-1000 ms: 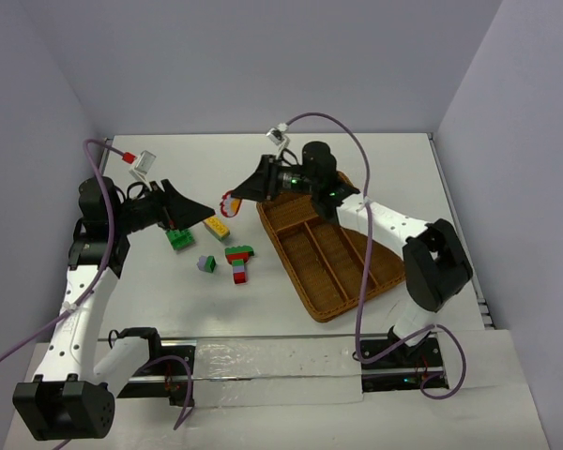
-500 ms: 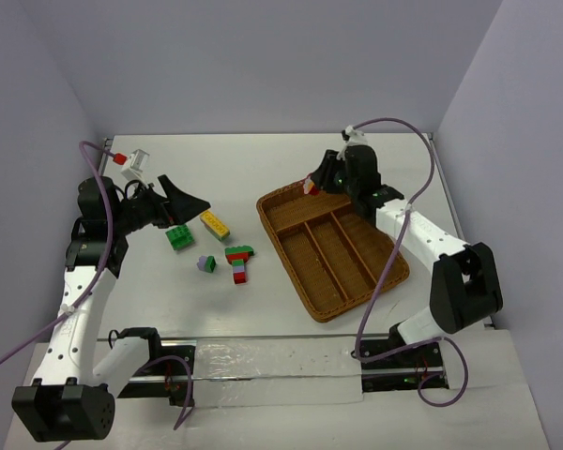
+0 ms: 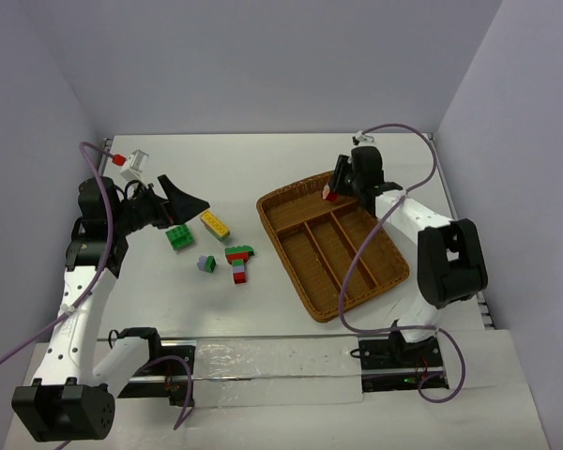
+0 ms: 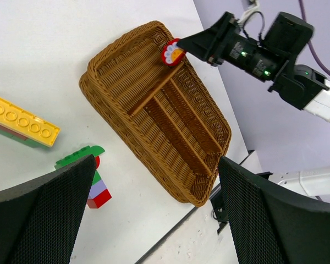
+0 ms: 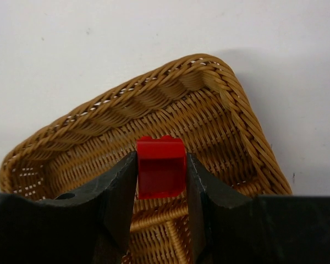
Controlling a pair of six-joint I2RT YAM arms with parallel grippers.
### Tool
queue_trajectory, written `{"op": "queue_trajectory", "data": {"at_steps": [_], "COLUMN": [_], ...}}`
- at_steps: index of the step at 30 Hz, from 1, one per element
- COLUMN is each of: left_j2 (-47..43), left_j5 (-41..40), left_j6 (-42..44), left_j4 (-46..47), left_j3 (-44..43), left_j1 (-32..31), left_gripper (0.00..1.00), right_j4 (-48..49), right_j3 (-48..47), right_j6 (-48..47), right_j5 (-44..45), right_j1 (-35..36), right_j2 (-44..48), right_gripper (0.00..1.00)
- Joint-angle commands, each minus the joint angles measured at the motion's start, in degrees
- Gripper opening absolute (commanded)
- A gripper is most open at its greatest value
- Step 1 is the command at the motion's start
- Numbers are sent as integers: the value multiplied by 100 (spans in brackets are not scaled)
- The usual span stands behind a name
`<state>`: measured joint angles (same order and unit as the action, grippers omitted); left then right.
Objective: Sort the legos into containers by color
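Note:
My right gripper is shut on a red lego, holding it just above the crosswise far section of the brown wicker tray. The tray's three long slots look bare. Left of the tray, a yellow lego, a green lego, a small purple-and-green clump and a green-red-purple stack lie on the table. My left gripper hangs open above the green and yellow legos, holding nothing.
The white table ends at walls at the back and on both sides. The tray lies at an angle right of centre. Purple cables loop from both arms, the right one crossing over the tray.
My right gripper has carried the red lego from left of the tray to above its far crosswise section. The left arm has barely moved.

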<state>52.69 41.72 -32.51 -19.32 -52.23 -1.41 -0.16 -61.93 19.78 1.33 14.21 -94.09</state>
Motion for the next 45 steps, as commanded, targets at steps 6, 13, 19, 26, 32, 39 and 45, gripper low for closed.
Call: {"op": "queue_trajectory", "data": {"at_steps": [6, 13, 19, 26, 32, 39, 45], "left_j2": [-103, -112, -34, 66, 338, 440, 544], "left_j5": [-146, -489, -1311, -2657, -2685, -2696, -2655], "left_j6": [43, -150, -75, -441, -574, -592, -574], "left_j4": [-151, -426, -1033, -1433, -1416, -1392, -1376], "left_j3": [-314, -594, -870, -882, -892, -845, -829], "left_j1": [0, 0, 0, 0, 0, 0, 0], "left_gripper": [99, 99, 99, 99, 99, 99, 99], "right_j4": [-168, -189, -818, -1215, -1381, -2135, -2308], "right_j3": [-581, 432, 416, 255, -43, -899, -1309], "right_j6": [-111, -291, -373, 1394, 1556, 1954, 2296], "right_j5": [-28, 1040, 2559, 3455, 2883, 3014, 2560], "right_j1": [-32, 876, 2889, 4231, 4978, 5395, 5422], "right_j2": [-233, 1607, 1867, 1609, 928, -444, -1209], "right_gripper": [87, 90, 85, 85, 85, 84, 74]}}
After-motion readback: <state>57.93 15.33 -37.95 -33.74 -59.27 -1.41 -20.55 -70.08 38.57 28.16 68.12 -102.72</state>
